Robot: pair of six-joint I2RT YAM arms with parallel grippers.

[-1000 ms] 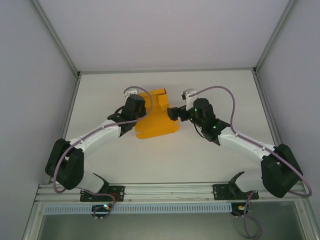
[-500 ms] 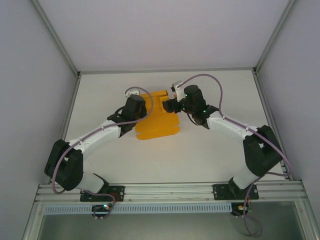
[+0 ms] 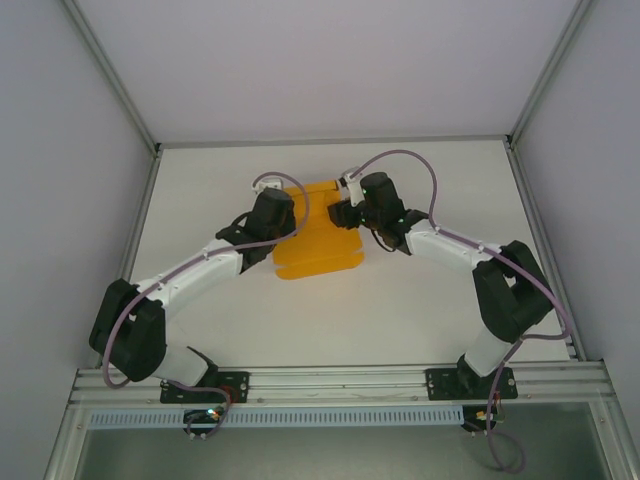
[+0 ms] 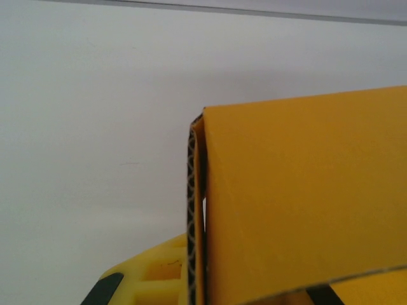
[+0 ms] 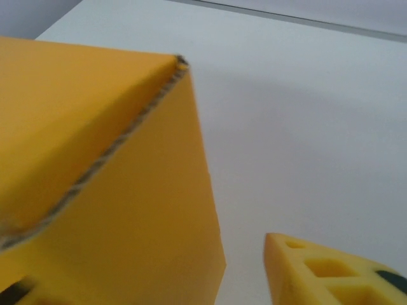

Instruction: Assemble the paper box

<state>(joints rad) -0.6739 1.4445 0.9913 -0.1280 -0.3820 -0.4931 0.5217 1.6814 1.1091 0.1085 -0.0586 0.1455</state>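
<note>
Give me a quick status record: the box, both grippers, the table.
paper box: orange card, partly folded, not yet a closed box, mid-table
left gripper: shut on the box's left edge
right gripper: open, jaws either side of a folded panel at the box's far right; right wrist view shows a gap beside the card
table: white, bare around the box

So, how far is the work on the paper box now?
Roughly midway, I judge. Done: the left side of the paper box is folded up double. In hand: the left gripper is shut on that fold; the right gripper stands open around a raised flap, one finger apart from the card. Left: the near part is still unfolded, so no closed box yet.
</note>
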